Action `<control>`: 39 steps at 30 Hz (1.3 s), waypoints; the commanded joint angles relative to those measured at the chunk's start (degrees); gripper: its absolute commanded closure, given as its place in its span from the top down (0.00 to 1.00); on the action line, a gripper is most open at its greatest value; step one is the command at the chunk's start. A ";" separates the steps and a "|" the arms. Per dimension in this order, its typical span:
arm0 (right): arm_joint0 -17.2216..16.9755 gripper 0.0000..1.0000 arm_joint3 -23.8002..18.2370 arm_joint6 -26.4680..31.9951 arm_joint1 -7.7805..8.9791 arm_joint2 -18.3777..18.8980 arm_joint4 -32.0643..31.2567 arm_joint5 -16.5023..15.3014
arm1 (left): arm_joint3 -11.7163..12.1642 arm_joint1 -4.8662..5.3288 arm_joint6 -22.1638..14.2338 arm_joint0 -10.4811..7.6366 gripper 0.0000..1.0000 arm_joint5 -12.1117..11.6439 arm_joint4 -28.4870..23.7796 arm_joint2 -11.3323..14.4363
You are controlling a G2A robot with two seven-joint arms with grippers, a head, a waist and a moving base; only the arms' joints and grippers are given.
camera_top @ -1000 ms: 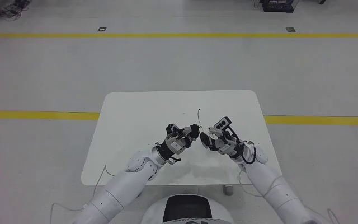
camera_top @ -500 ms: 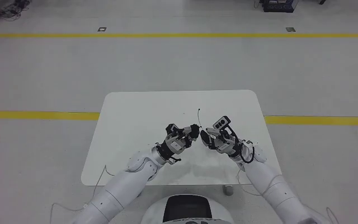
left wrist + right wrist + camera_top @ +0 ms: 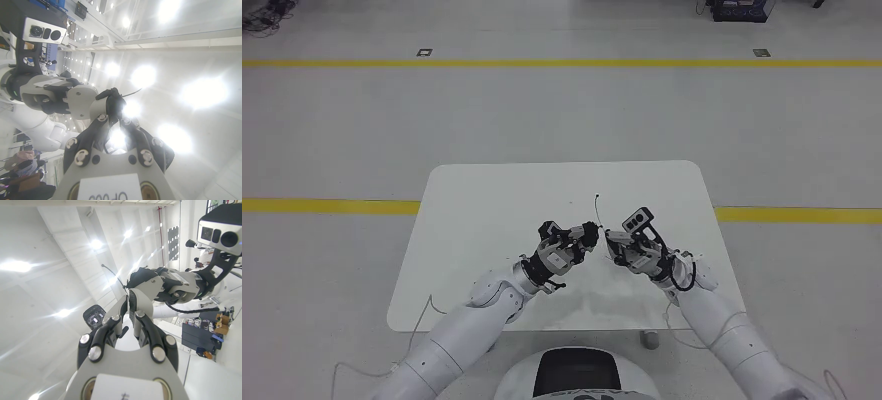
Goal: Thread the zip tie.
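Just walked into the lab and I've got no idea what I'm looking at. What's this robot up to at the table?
A two-armed robot is working on a thin black zip tie, held in the air above a white table. The left gripper and the right gripper meet almost tip to tip. Both look closed on the tie, and one end of it sticks out beyond them. Whether the tail has passed through the head is too small to tell.
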 commanded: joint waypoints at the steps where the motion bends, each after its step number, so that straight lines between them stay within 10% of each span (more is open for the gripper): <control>1: -0.02 0.00 0.02 0.00 -0.03 0.05 -0.10 0.07 | 0.00 0.00 0.00 0.00 0.00 0.00 0.00 0.00; 39: -0.83 0.00 1.52 0.00 -0.32 1.48 -2.41 1.35 | 0.00 0.00 0.00 0.00 0.00 0.00 0.00 0.00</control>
